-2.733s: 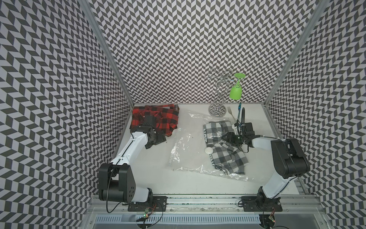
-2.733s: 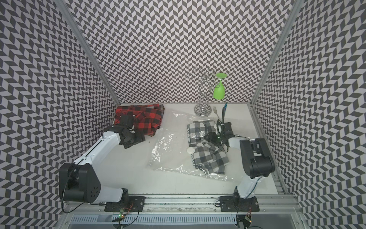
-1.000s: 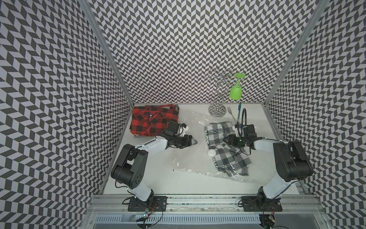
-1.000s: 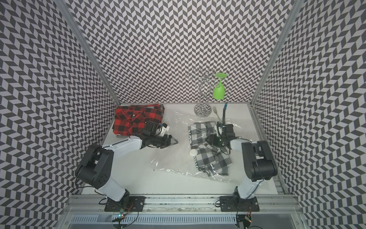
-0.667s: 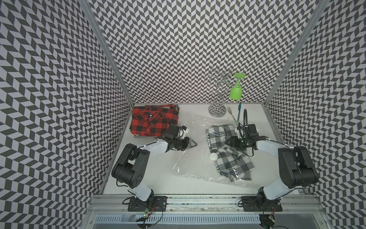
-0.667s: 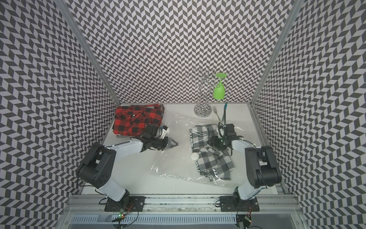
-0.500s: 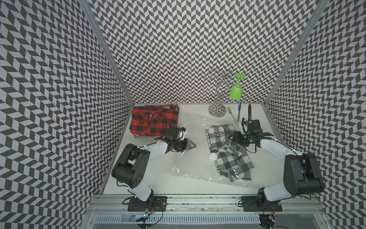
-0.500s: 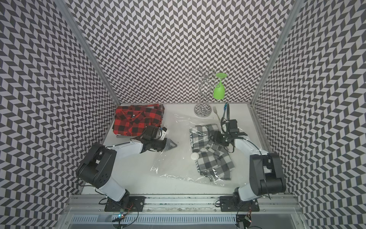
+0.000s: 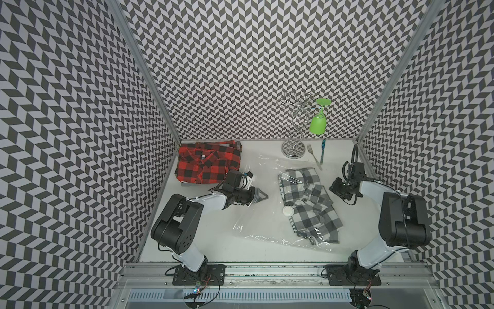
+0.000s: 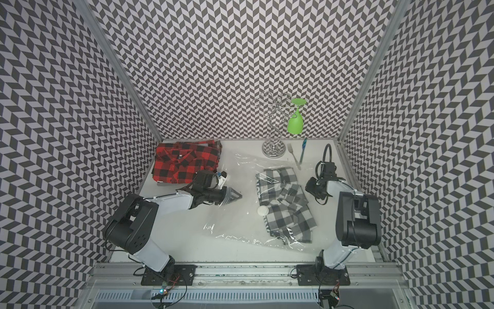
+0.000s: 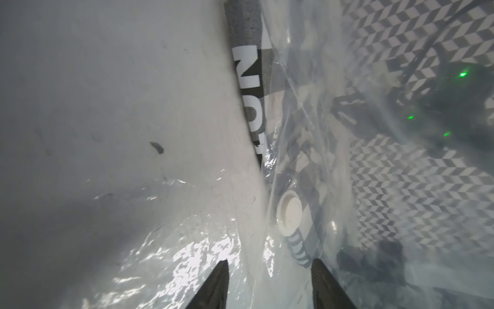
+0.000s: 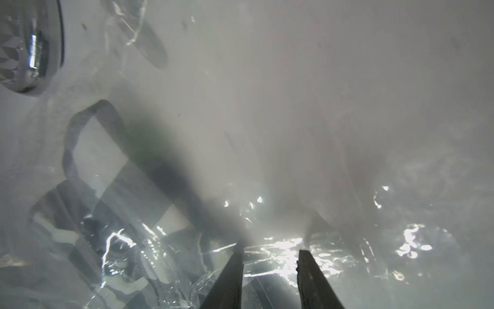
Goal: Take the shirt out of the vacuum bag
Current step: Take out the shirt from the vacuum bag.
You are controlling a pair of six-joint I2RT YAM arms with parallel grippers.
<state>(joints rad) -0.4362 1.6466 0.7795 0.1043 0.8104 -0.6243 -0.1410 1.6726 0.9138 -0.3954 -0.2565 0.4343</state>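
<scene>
top pair: high, front, facing down-back, whole table (image 9: 213, 254) shared | wrists: close over vacuum bag (image 11: 187, 254)

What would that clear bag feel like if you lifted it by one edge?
Probably floppy: the bag lies crumpled and creased rather than flat. Likely slippery too, given its glossy glare. The checked shirt sits in one end, so it would likely hang lopsided.

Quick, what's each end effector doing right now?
Left end effector: open, vacuum bag film between the jaws.
Right end effector: jaws narrowly apart with bag film across the gap; whether it grips cannot be told.
</scene>
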